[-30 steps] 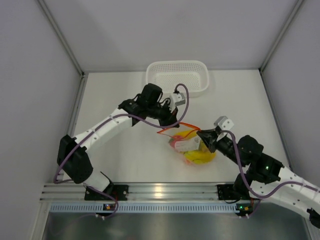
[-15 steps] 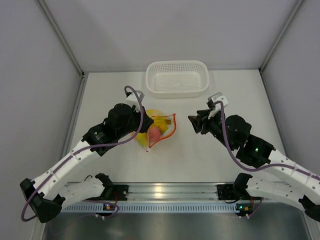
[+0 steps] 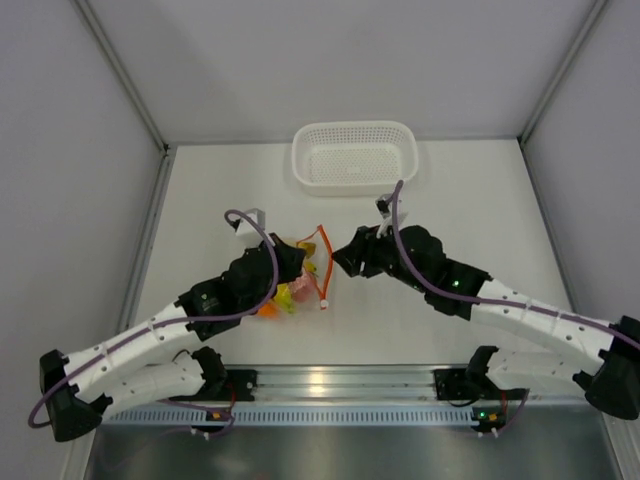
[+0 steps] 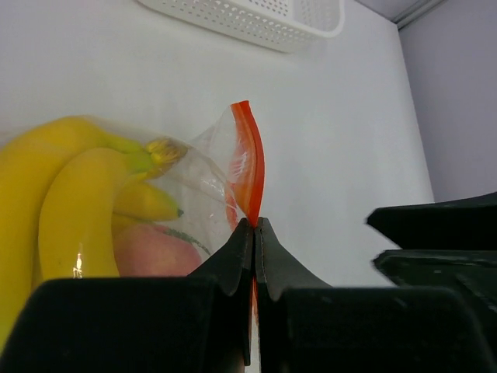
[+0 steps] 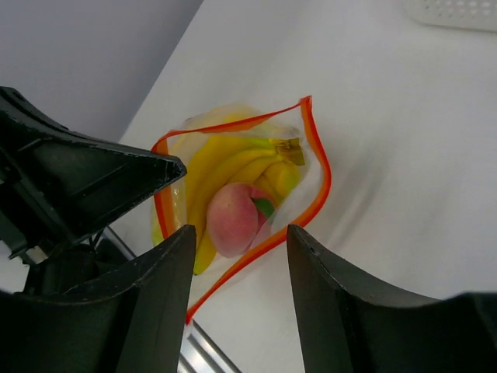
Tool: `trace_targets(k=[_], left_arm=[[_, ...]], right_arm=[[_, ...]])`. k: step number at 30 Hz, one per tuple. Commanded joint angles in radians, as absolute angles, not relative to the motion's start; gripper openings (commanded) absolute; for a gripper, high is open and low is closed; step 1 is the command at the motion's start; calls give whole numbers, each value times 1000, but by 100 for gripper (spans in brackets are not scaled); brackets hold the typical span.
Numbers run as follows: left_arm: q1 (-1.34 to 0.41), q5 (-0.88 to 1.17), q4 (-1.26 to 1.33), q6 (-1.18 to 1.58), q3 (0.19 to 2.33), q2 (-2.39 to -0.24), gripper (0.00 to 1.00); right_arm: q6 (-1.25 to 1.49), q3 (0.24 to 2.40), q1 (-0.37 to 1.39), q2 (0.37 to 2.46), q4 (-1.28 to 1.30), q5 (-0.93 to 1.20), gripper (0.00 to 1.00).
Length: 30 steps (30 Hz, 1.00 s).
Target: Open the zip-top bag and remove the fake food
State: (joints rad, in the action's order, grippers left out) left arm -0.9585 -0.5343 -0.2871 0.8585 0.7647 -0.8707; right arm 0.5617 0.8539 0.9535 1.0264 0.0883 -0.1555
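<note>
Toward the front of the white surface [image 3: 480,220], left of centre, the left hand [image 4: 253,224] is pinched tight on the orange-red zip strip [image 4: 250,167] of the zip-top bag [image 3: 305,272]. Its two black fingers meet with the strip squeezed between them. In the left wrist view the strip rises from that grip toward 12 o'clock, and the clear, crinkled plastic spreads away toward 9 o'clock with the fake food [image 5: 237,175] inside. Yellow bananas [image 4: 74,194] lie at 9 to 10 o'clock of the fingertips. A pink peach [image 4: 151,252] sits just below them, pressed against the film.

Seen from above, the bag lies right at 3 o'clock of the left hand, its mouth gaping as an orange loop. The right hand [image 5: 241,233] hangs at 3 o'clock of the bag, near it but apart, with its fingers moderately spread and nothing between them. In its own camera the open mouth faces it. The peach shows straight ahead between the two fingers, the bananas lie behind it at 12 o'clock, and the dark body of the left hand is at 9 o'clock by the rim.

Farther off, at 12 o'clock of the bag and well apart from it, a white perforated basket [image 3: 355,155] stands by the back wall.
</note>
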Motion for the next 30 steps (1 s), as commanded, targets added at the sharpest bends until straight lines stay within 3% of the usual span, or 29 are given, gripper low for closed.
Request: trace_targets(k=[1, 12, 20, 25, 30], left_arm=[[-986, -618, -158, 939, 765, -868, 0], [-1019, -640, -86, 1000, 704, -813, 0], [-1019, -660, -52, 1029, 641, -784, 0], [-1019, -676, -51, 1051, 595, -758, 0], [-1019, -698, -51, 1086, 546, -712, 0]], right_arm=[[672, 822, 956, 1094, -84, -80, 52], [560, 861, 956, 1350, -235, -2, 67], [477, 900, 957, 1497, -262, 225, 75], [506, 879, 960, 1560, -302, 250, 87], [548, 874, 971, 1614, -344, 242, 88]])
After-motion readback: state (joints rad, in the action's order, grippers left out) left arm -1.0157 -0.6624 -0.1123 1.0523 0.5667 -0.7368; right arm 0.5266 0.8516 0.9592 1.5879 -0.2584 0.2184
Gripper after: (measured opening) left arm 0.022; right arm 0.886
